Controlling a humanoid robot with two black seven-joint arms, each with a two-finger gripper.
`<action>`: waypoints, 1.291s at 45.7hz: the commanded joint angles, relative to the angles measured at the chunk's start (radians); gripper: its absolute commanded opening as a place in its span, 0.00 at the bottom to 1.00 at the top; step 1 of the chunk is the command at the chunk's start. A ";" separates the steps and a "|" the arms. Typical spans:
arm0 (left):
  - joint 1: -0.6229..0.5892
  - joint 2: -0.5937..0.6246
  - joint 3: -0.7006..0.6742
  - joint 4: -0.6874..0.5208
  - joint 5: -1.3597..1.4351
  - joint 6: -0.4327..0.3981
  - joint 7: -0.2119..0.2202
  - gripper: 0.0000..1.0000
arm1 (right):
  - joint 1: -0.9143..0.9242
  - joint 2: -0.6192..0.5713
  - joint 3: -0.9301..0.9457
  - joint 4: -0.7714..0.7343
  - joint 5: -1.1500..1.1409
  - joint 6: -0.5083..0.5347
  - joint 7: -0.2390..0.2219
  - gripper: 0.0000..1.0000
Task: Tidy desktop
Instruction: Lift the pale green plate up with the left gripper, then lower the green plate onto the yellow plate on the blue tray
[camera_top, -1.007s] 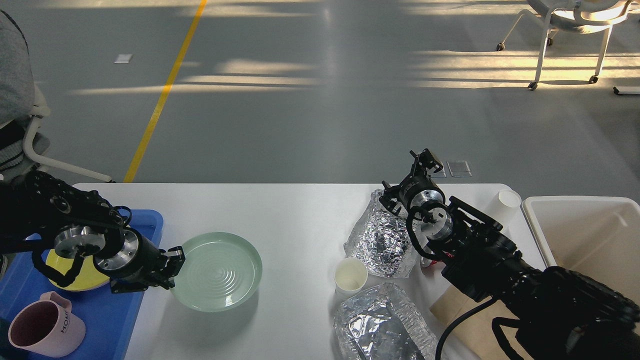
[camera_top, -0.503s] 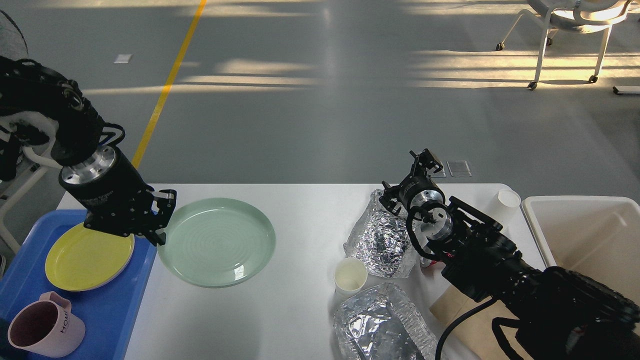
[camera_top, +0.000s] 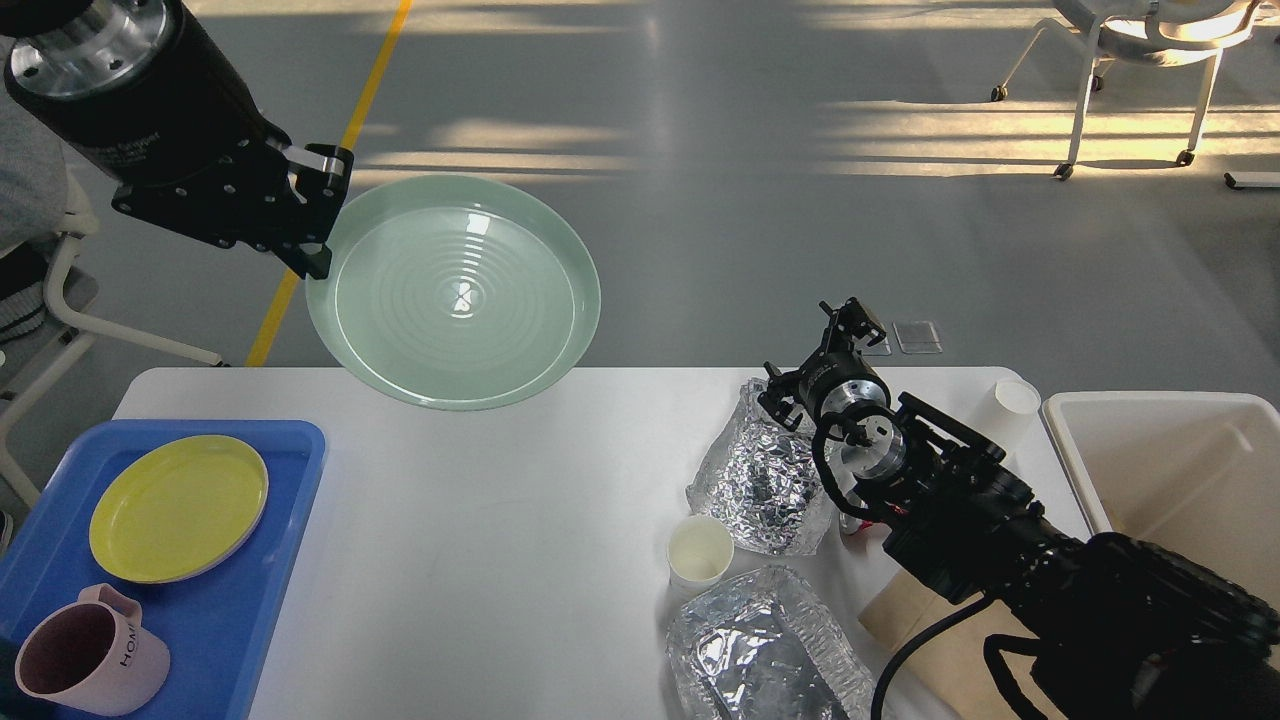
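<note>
Tabletop tidying: left gripper holding green plate aloft, jaws clamped on its rim, likely bound for blue tray at left edge; right gripper jaws open.

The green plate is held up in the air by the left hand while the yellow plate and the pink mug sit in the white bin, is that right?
Not quite. The head view shows the yellow plate and the pink mug sitting in the blue tray, not the white bin. The rest holds: the green plate is held up in the air by the left hand.
</note>
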 joint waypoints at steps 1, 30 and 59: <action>-0.058 -0.002 0.000 0.000 -0.001 0.000 0.003 0.00 | 0.000 0.000 0.000 0.000 -0.001 0.000 0.000 1.00; -0.058 0.007 0.166 0.002 0.070 0.000 -0.010 0.00 | 0.001 0.000 0.000 0.000 0.001 0.000 0.000 1.00; 0.539 0.341 0.321 0.034 0.076 0.524 -0.040 0.00 | 0.000 0.000 0.000 0.000 -0.001 0.000 0.000 1.00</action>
